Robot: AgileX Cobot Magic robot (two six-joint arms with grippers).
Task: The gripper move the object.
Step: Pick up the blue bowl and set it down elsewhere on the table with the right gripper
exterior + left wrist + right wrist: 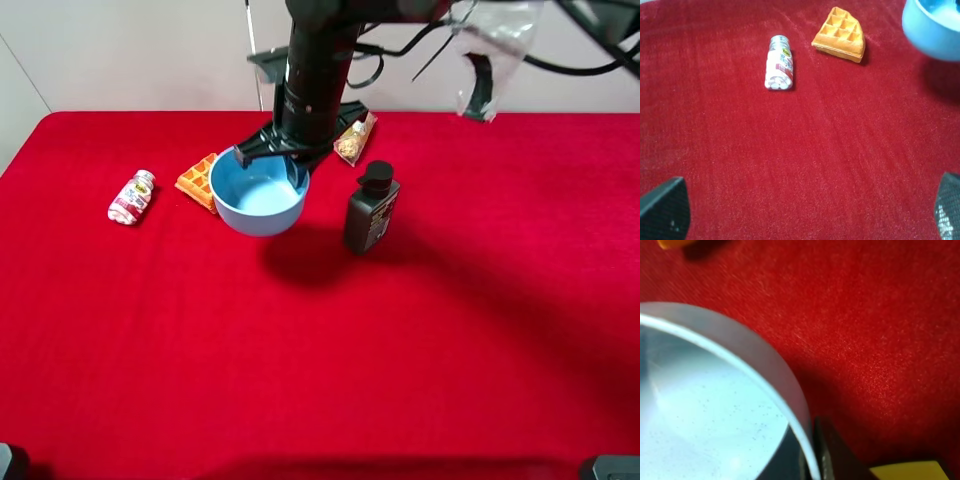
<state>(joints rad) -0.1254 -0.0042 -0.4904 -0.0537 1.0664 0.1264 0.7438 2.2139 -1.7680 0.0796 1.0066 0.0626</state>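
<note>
The light blue bowl [258,195] hangs a little above the red cloth, with its shadow thrown to the right of it. My right gripper [290,160] reaches down from the back and is shut on the bowl's far rim. In the right wrist view the bowl [705,415] fills the lower left of the frame, and the gripper [807,460] has one dark finger [832,455] outside the rim and one inside. My left gripper [805,215] is open and empty, high over bare cloth. The bowl's edge [932,27] shows in a corner of the left wrist view.
An orange waffle wedge [198,180] lies just left of the bowl, with a small white and red bottle [131,196] further left. A dark grey pump bottle [371,208] stands right of the bowl. A snack packet [354,138] lies behind it.
</note>
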